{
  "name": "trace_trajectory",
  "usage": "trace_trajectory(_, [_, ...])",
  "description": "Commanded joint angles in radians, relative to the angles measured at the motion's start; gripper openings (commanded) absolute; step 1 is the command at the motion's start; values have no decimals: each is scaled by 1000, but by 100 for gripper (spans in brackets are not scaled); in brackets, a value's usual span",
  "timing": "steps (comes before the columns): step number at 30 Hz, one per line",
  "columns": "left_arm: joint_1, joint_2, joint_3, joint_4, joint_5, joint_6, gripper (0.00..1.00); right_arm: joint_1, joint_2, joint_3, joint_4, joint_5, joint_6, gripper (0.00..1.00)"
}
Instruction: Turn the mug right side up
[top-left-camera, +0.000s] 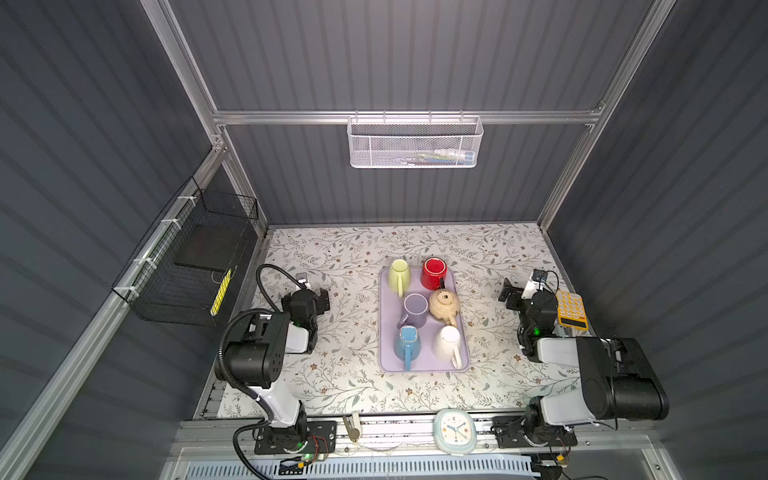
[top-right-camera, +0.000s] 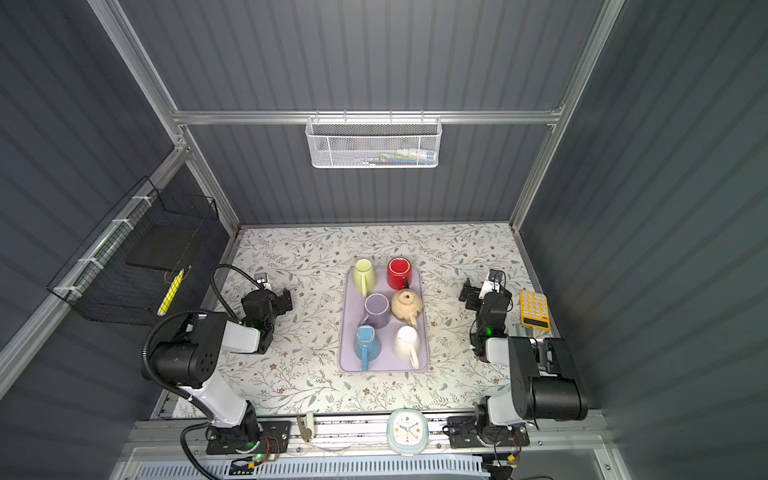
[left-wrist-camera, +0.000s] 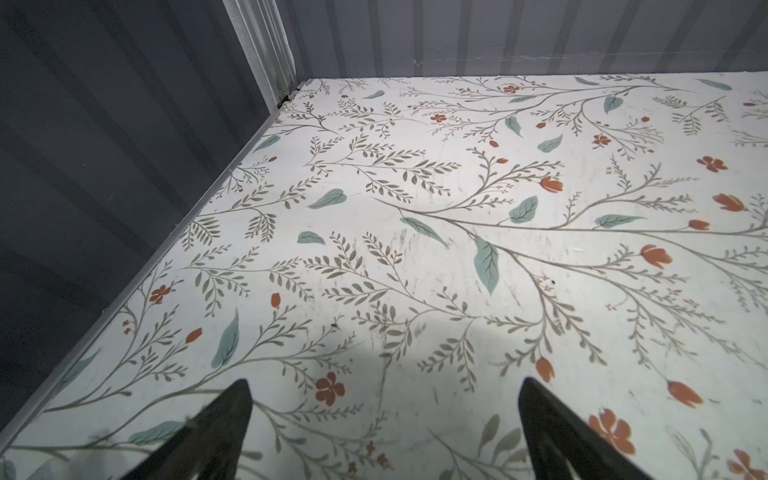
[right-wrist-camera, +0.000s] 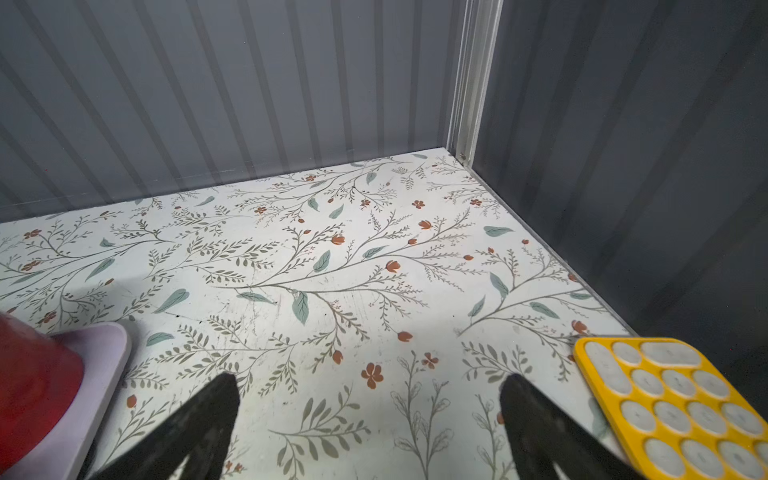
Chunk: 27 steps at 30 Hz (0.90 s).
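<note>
"Looking over the tray (top-left-camera: 386, 307), where is the one to be righted?"

"The red mug (top-left-camera: 433, 272) stands in the tray's far right corner, just inside the rim. In both top views its flat, ringed base faces up, and in the right wrist view its wall widens toward the tray. So it is mouth down with its long axis vertical. I cannot make out its handle."

"Neighbours?"

"The teapot (top-left-camera: 444, 305) sits just beside it, toward the tray's near edge, and the yellow-green mug (top-left-camera: 400, 274) is in the far left corner. The purple mug (top-left-camera: 415, 309), blue mug (top-left-camera: 406, 343) and white mug (top-left-camera: 448, 343) fill the rest."

"Room?"

"There is bare table (top-left-camera: 340, 257) beyond the tray's far edge and along both sides. A calculator (top-left-camera: 572, 309) lies well right of the tray."

"Grippers?"

"The left gripper (left-wrist-camera: 385, 384) is left of the tray and the right gripper (right-wrist-camera: 371, 380) is right of it. Both are spread wide and hold nothing."
</note>
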Motion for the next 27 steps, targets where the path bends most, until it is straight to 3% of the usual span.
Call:
trace_trajectory(1, [-2,5,2,26,-9,-9,100,3,4,-7,12,7,8,99])
trace_trajectory(27, [-3,6,4,23,-9,-9,100,-3,6,-3,6,-7,12,99])
